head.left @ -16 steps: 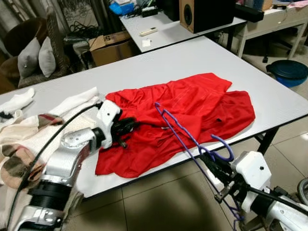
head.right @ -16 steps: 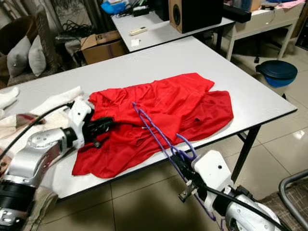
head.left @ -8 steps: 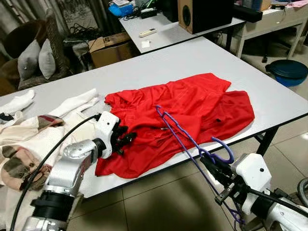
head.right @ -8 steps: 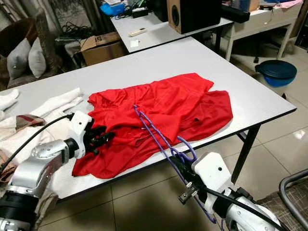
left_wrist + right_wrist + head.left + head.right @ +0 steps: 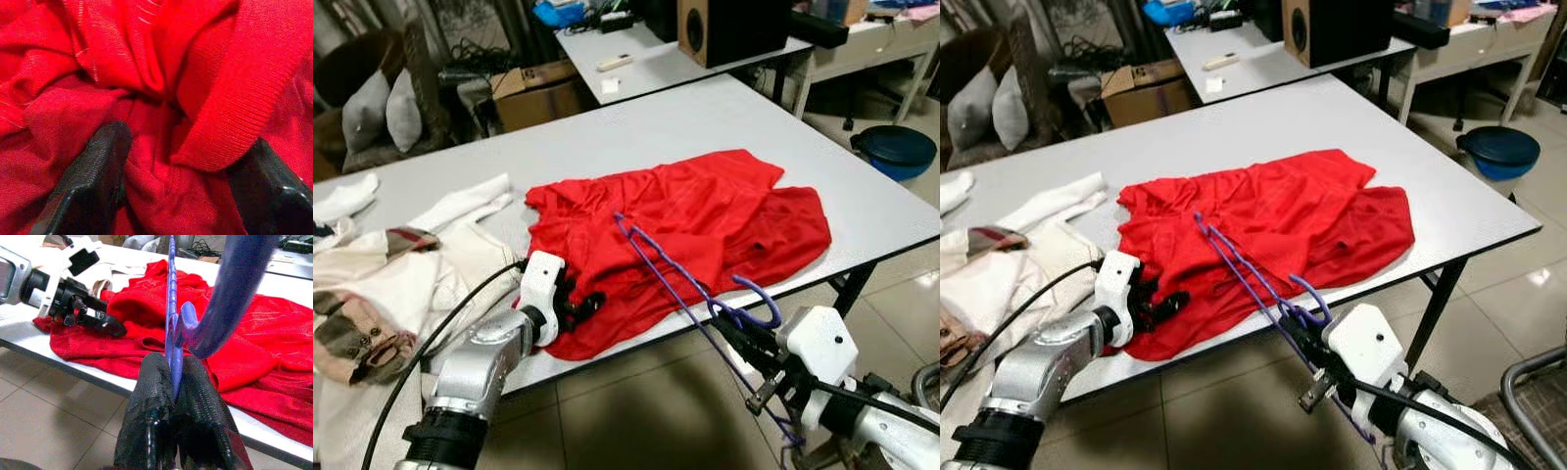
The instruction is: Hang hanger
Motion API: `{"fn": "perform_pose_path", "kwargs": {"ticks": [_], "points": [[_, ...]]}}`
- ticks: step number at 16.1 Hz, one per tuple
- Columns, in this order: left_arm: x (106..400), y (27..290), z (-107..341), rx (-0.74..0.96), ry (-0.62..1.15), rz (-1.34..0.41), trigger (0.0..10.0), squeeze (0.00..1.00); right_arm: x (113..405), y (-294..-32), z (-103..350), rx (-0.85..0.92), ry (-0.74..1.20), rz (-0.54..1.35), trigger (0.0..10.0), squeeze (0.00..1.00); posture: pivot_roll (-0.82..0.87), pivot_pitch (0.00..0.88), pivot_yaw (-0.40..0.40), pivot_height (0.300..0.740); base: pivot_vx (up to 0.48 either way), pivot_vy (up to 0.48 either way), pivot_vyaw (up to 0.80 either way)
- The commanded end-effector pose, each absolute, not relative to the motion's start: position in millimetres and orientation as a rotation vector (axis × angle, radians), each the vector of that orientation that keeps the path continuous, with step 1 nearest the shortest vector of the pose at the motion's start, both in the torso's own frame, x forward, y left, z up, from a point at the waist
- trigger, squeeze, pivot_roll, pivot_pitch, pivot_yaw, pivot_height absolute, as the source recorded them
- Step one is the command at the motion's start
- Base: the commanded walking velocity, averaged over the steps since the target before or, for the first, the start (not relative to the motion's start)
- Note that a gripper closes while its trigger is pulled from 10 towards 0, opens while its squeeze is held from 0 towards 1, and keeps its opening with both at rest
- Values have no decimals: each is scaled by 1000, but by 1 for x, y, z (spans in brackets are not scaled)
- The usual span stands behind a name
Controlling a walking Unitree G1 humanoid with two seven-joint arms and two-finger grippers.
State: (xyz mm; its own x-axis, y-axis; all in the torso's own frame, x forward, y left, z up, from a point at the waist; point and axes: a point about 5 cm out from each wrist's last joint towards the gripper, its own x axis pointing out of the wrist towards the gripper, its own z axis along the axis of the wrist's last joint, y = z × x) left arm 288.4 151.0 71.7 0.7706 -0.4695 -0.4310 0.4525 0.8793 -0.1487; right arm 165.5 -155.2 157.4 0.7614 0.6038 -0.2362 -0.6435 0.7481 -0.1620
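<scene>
Meanwhile the left pincer (image 5: 590,302) has slid back along the red garment (image 5: 705,211) toward the counter (image 5: 636,127) front edge, now bunching cloth at the near hem; in its wrist view the fingers (image 5: 95,161) straddle a fold, not yet gripping it. That suggests it is gathering the shirt to open it for the purple hanger (image 5: 680,284). The right pincer (image 5: 176,396) is clamped on the hanger's neck below the hook, holding it tilted above the garment, its far end over the cloth's middle, near the left pincer.
</scene>
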Motion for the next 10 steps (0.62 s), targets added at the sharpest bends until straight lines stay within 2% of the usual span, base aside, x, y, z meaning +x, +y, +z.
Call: {"fn": "perform_pose_path", "kwargs": {"ticks": [1, 2, 3, 4, 6, 10], "points": [[292, 158, 69, -24, 489, -435, 10000, 133, 166, -153, 158, -232, 167, 708, 10000, 0, -76, 0, 146, 740, 0, 0, 0], [295, 157, 70, -52, 477, -421, 10000, 0, 166, -153, 158, -234, 166, 712, 10000, 0, -77, 0, 147, 740, 0, 0, 0], [297, 156, 70, -69, 467, -412, 10000, 0, 166, -152, 158, -234, 165, 714, 10000, 0, -79, 0, 147, 740, 0, 0, 0], [298, 154, 70, -87, 460, -404, 7647, 0, 166, -152, 159, -235, 163, 715, 10000, 0, -82, 0, 148, 740, 0, 0, 0], [304, 157, 69, -96, 443, -343, 0, 0, 166, -151, 159, -236, 162, 716, 10000, 0, -86, 0, 150, 740, 0, 0, 0], [310, 158, 78, -57, 366, -338, 0, 0, 164, -152, 158, -239, 164, 717, 10000, 0, -93, 0, 158, 740, 0, 0, 0]]}}
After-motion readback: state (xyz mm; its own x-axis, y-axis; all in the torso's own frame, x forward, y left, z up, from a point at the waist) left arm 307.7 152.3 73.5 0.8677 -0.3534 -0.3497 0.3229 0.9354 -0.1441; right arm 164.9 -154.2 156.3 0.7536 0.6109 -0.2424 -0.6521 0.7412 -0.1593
